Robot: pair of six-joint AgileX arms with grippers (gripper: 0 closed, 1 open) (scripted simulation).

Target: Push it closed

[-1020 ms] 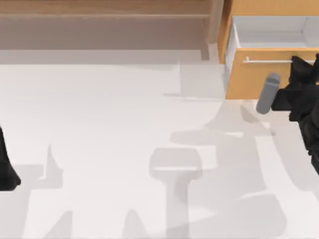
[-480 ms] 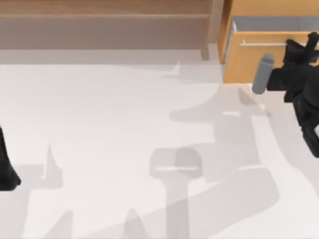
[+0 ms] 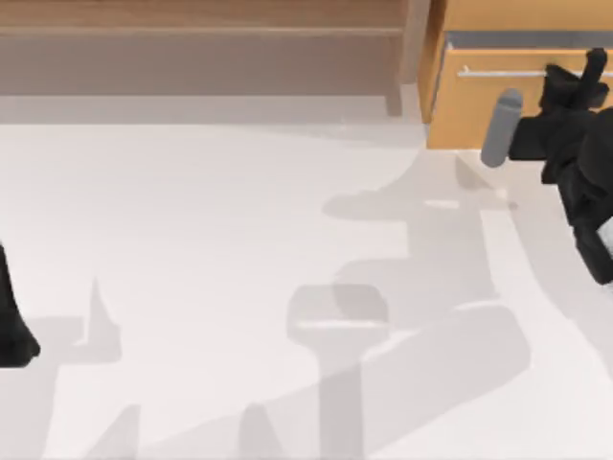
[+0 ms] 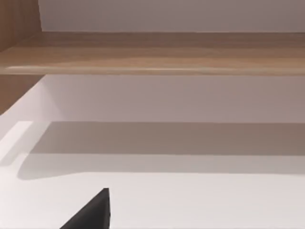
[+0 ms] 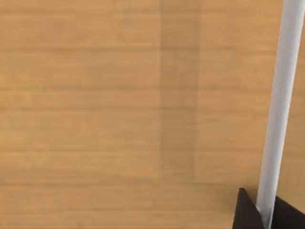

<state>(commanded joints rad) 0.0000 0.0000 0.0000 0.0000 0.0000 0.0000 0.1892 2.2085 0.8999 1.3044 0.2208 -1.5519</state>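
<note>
Up at the bench's far right, the right gripper point(image 3: 575, 81) presses on the drawer point(image 3: 488, 101) front beside its silver handle point(image 3: 498, 72); whether its fingers are spread or together, I cannot tell. The drawer looks nearly shut, a thin dark gap remaining, next to the shelf unit point(image 3: 201, 38). The left gripper point(image 3: 11, 331) is parked at the left edge. Off-centre pushing could let the gripper slide along the handle, stalling the close. No writing is legible.

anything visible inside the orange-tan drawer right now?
Only a thin grey strip of interior shows behind the orange-tan wooden drawer front with its silver bar handle. The rest is hidden under the cabinet. The right gripper is at the front.
</note>
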